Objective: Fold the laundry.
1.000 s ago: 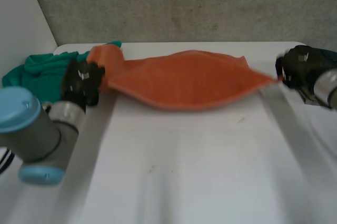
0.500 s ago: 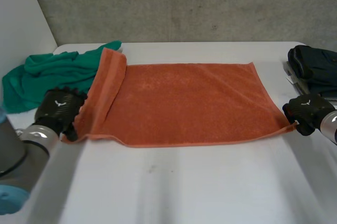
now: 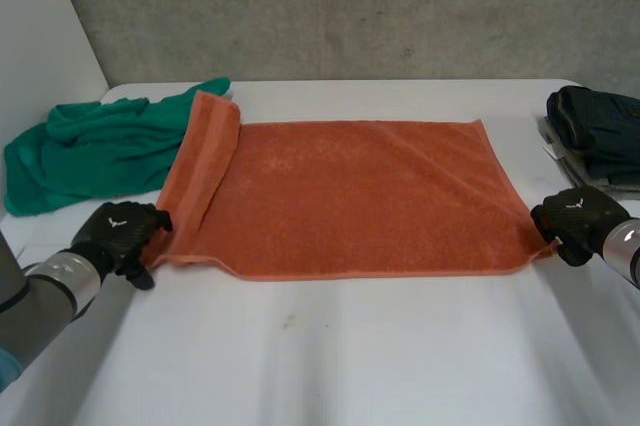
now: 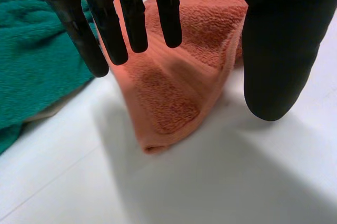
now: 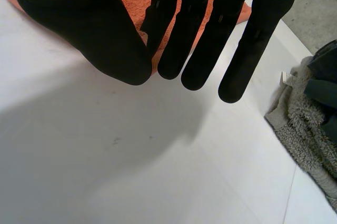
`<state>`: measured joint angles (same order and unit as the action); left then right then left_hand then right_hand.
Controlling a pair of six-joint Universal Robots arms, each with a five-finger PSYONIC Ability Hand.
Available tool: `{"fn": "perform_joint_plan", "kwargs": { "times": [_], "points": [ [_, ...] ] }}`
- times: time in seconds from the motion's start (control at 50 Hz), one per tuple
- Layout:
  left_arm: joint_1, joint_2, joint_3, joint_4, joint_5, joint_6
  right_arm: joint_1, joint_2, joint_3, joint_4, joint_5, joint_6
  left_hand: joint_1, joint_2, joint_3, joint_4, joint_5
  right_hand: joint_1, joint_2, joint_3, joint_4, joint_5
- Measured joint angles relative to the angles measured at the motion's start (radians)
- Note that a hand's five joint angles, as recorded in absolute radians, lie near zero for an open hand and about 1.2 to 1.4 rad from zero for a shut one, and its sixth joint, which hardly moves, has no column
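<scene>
- Towel (image 3: 350,196), orange, flat on the table (image 3: 350,346) between the two hands. The strip on the left hand's side is doubled over.
- Left hand (image 3: 118,234) at a near corner. Fingers (image 4: 134,19) straight, thumb wide apart, corner lying loose beneath, nothing held.
- Right hand (image 3: 575,221) at the other near corner. Fingers straight, cloth at fingertips, corner pinched between thumb and fingers.
- Step, by my reading: towel spread, first fold not begun.
- Next move calls for flattening the strip, then pinching the left near corner.
- Green cloth (image 3: 90,151) lies beyond the left hand.
</scene>
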<state>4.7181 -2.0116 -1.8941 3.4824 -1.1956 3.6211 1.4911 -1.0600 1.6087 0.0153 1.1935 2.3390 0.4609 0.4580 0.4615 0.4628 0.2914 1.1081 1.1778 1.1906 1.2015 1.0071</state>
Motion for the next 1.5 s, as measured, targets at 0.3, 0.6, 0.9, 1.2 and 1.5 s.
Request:
{"fn": "perform_joint_plan", "kwargs": {
  "times": [0.3, 0.6, 0.9, 1.2, 1.5],
  "points": [
    [-0.074, -0.041, 0.077, 0.04, -0.027, -0.053, -0.001, -0.019, 0.022, -0.007, 0.001, -0.004, 0.709, 0.736, 0.727, 0.734, 0.69, 0.0, 0.0, 0.0, 0.0, 0.0],
    [-0.072, 0.249, -0.081, -0.041, -0.092, 0.012, -0.023, -0.181, 0.073, 0.179, -0.021, -0.104, 0.709, 0.736, 0.727, 0.734, 0.69, 0.0, 0.0, 0.0, 0.0, 0.0],
    [-0.018, 0.454, -0.198, -0.601, -0.124, 0.42, -0.155, -0.324, 0.168, 0.582, -0.027, -0.474, 0.709, 0.737, 0.729, 0.737, 0.69, 0.0, 0.0, 0.0, 0.0, 0.005],
    [-0.199, 0.067, 0.211, -0.132, -0.186, 0.388, 0.007, -0.112, -0.134, 0.179, 0.016, -0.02, 0.709, 0.738, 0.731, 0.737, 0.69, 0.0, 0.0, 0.0, 0.0, 0.005],
    [-0.267, -0.467, 0.884, -0.001, -0.269, 0.298, 0.194, 0.348, -0.663, -0.091, 0.23, 0.084, 0.709, 0.739, 0.731, 0.738, 0.69, 0.0, 0.0, 0.0, 0.0, 0.006]
  ]
}}
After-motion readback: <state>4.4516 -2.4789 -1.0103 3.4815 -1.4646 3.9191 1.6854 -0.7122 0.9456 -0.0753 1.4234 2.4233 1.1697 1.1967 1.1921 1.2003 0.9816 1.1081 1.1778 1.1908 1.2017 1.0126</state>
